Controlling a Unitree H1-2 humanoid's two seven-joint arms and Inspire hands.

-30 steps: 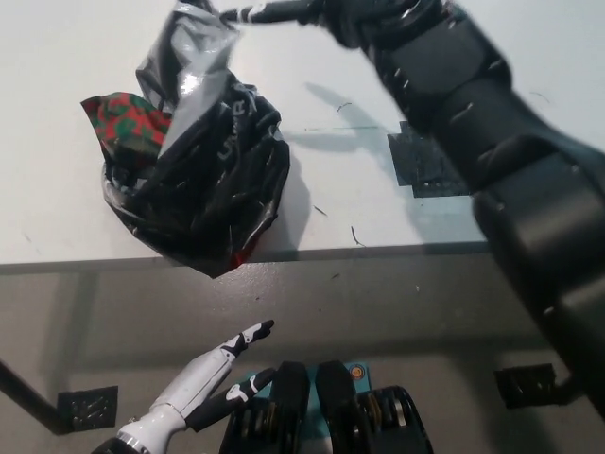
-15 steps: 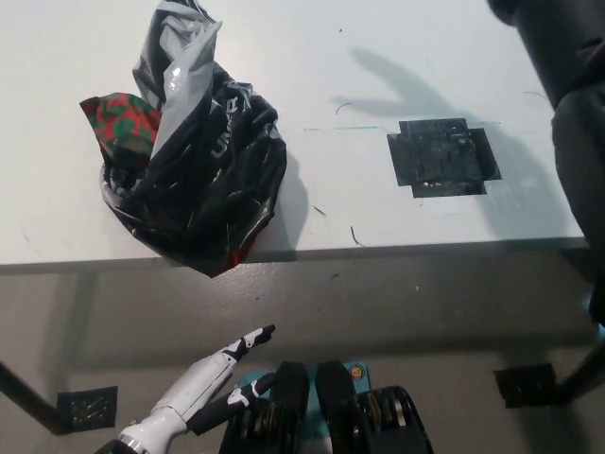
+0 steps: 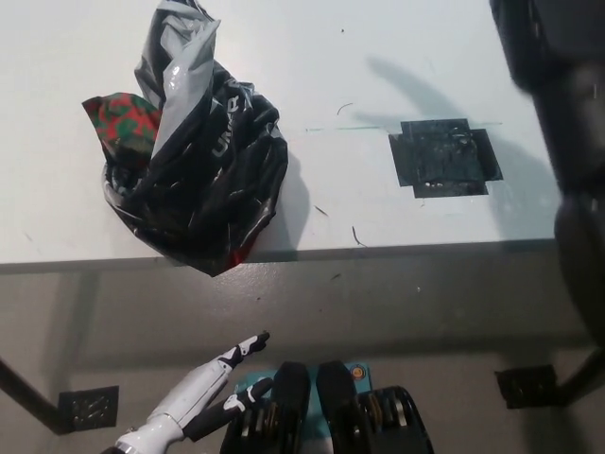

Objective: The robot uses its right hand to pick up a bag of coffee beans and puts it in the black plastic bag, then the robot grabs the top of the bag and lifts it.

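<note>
The black plastic bag (image 3: 194, 180) has been released and lies slumped on the desk (image 3: 378, 76), coffee beans (image 3: 121, 118) inside. The right hand is withdrawn, unseen; the lift seems finished.

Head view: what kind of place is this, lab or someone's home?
Most likely a lab or test bench, not a home: a plain white table carrying a black tape patch and a thin drawn line like placement marks, and a bare grey floor with another black tape patch.
</note>
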